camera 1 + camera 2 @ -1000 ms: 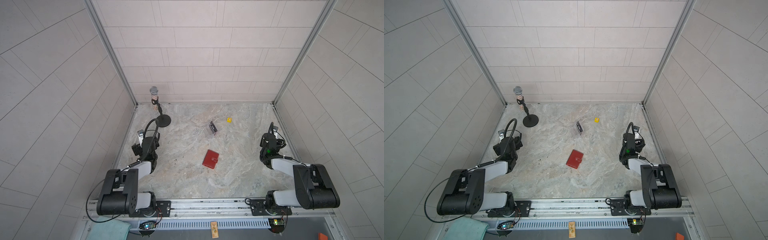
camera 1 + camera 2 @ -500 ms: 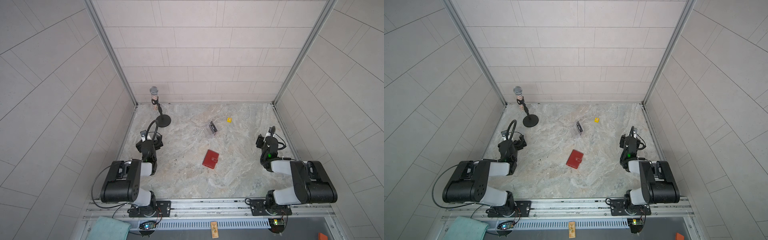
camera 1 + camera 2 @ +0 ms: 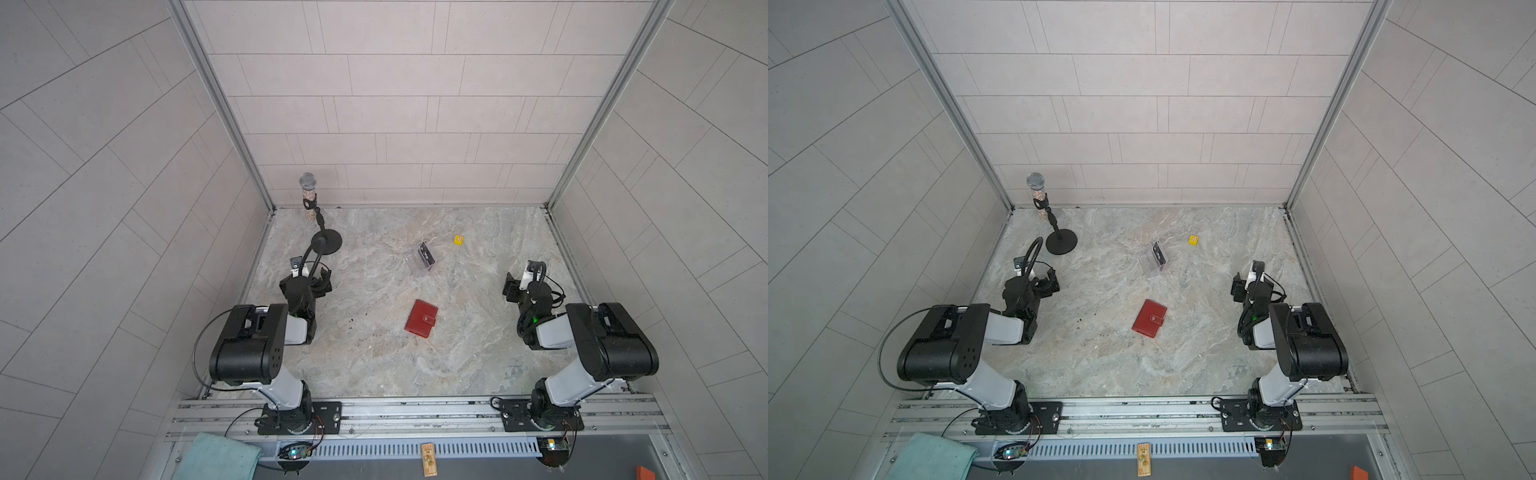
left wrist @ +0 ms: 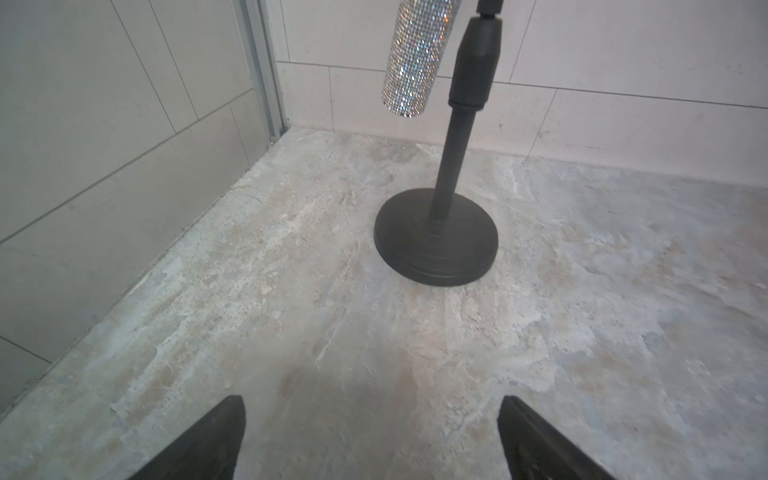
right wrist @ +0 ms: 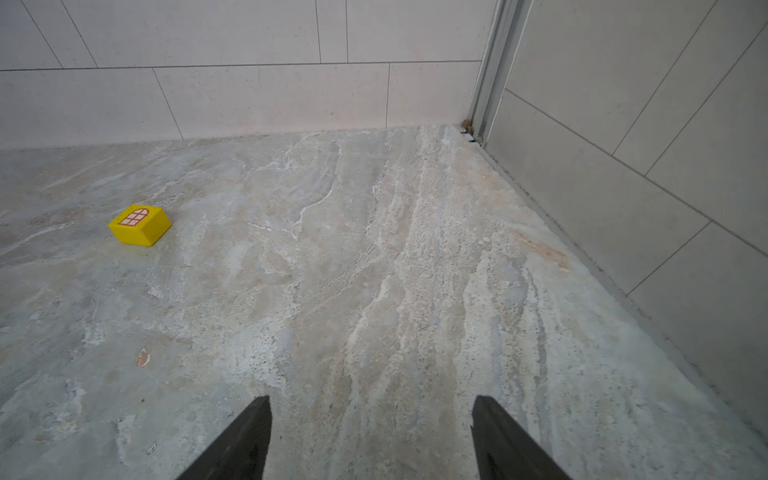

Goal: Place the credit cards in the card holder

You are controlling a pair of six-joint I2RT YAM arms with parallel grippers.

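The card holder is a small red wallet. It lies shut with its snap tab on top, mid-table in both top views. Behind it a black credit card with white lettering stands tilted in a clear acrylic stand. My left gripper hovers low at the left, open and empty, far from the wallet. My right gripper sits low at the right, also open with only bare table between its fingers.
A black microphone stand with a glittery microphone stands back left, just ahead of my left gripper. A small yellow block lies back right of the acrylic stand. Tiled walls close three sides.
Both arms have raised their elbows, and the wrists have shifted slightly toward the middle. The right jaws have spread wider. The wallet and the card have not moved.
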